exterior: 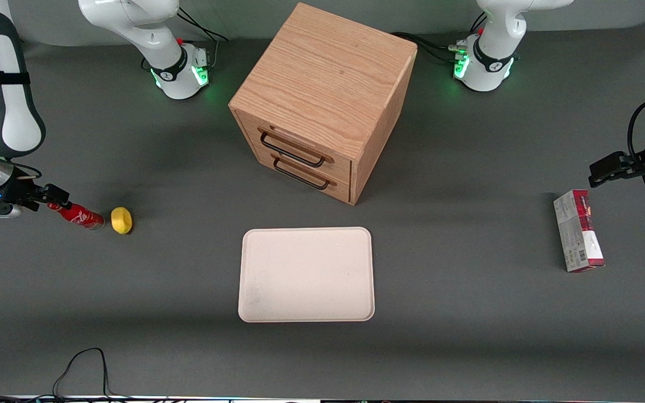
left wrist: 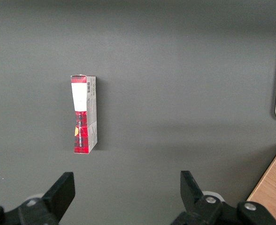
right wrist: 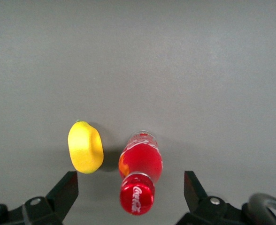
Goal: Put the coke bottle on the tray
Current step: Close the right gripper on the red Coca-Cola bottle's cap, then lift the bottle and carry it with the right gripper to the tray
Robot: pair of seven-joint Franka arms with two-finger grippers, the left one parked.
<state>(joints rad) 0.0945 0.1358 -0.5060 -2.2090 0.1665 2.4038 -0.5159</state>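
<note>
One coke bottle [exterior: 78,215], one yellow lemon-like lump [exterior: 121,220], one tray [exterior: 306,274], one wooden drawer cabinet [exterior: 322,101] with two drawers, one red-and-grey carton [exterior: 578,238]. Taking the tray as landmark: the bottle stands upright on the table, well off toward the working arm's end, the lump just beside it. The carton lies toward the parked arm's end. The gripper [right wrist: 131,192] is over the bottle's cap end, fingers [right wrist: 65,190] spread wide on either side, not touching.
</note>
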